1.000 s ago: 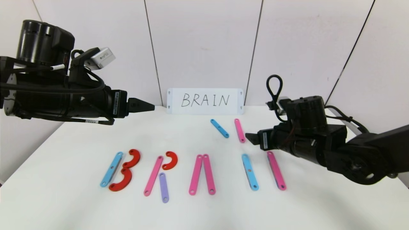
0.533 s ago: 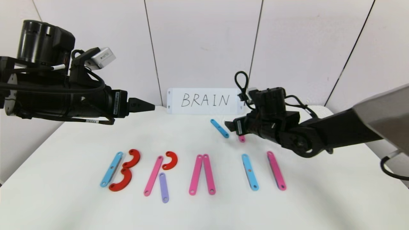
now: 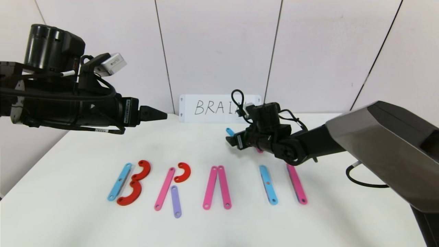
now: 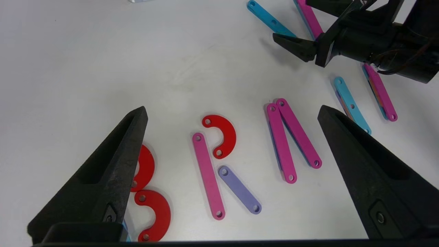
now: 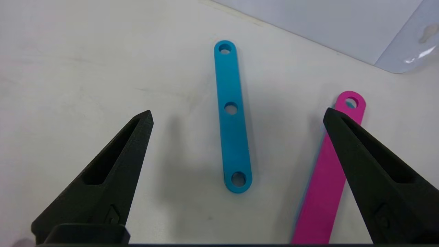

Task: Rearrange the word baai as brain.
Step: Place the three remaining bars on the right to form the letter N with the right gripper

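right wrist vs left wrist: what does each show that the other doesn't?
Right wrist only: the open right gripper from its own side, and the edge of the white card.

Left wrist only: the open left gripper; the B's red curves; the R with its purple bar; the pink pair.

Both: the spare blue bar and the spare pink bar beside it.

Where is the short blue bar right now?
Head view: the short blue bar lies right of centre before the BRAIN card, between the open right claw's fingers, beside a pink bar.
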Action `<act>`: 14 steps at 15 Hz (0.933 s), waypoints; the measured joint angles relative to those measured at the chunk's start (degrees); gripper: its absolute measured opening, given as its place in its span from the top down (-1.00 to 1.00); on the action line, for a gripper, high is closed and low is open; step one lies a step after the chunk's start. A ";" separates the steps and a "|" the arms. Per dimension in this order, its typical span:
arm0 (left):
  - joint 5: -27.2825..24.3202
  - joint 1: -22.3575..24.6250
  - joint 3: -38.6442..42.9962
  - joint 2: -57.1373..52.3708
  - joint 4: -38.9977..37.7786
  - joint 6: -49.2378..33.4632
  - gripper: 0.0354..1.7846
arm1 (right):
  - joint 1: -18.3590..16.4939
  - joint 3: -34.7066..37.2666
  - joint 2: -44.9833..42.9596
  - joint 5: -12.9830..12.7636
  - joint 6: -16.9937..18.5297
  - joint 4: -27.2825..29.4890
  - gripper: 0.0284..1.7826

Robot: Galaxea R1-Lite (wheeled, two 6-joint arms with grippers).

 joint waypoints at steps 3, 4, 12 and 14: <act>-0.93 -0.04 -0.02 0.11 0.00 -0.06 -0.95 | -0.05 -2.61 2.41 -0.02 -0.39 0.57 -0.95; -1.12 0.00 -0.02 0.11 0.01 -0.06 -0.95 | -0.10 -3.11 3.00 -0.02 -0.56 0.61 -0.95; -1.21 0.00 -0.02 0.11 0.11 -0.06 -0.95 | -0.10 -4.27 5.45 -0.09 -0.60 0.48 -0.74; -1.23 0.00 0.00 0.11 0.11 -0.09 -0.95 | -0.10 -4.29 5.53 -0.20 -0.60 0.41 -0.47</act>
